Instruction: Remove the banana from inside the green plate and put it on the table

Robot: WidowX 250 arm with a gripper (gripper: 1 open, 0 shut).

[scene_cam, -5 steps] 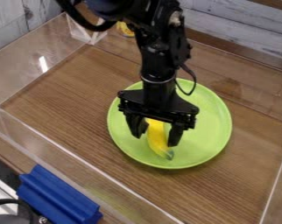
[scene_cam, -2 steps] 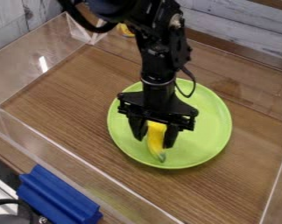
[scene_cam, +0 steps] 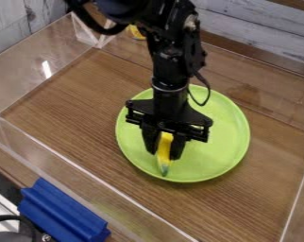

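Observation:
The yellow banana (scene_cam: 165,159) lies inside the lime-green plate (scene_cam: 228,142), which rests on the brown wood-grain table (scene_cam: 79,104). My gripper (scene_cam: 167,146) points straight down over the plate, and its black fingers (scene_cam: 156,144) are shut on the banana's middle. The banana's lower tip sticks out below the fingers toward the plate's near rim. Its upper end is hidden behind the gripper.
Clear acrylic walls (scene_cam: 42,156) ring the table. A blue block (scene_cam: 60,216) sits outside the near-left wall. Bare wood shows to the left of the plate and behind it.
The fingers, spread wide on either side of the banana before, have closed in on it. The arm has stayed where it was over the plate.

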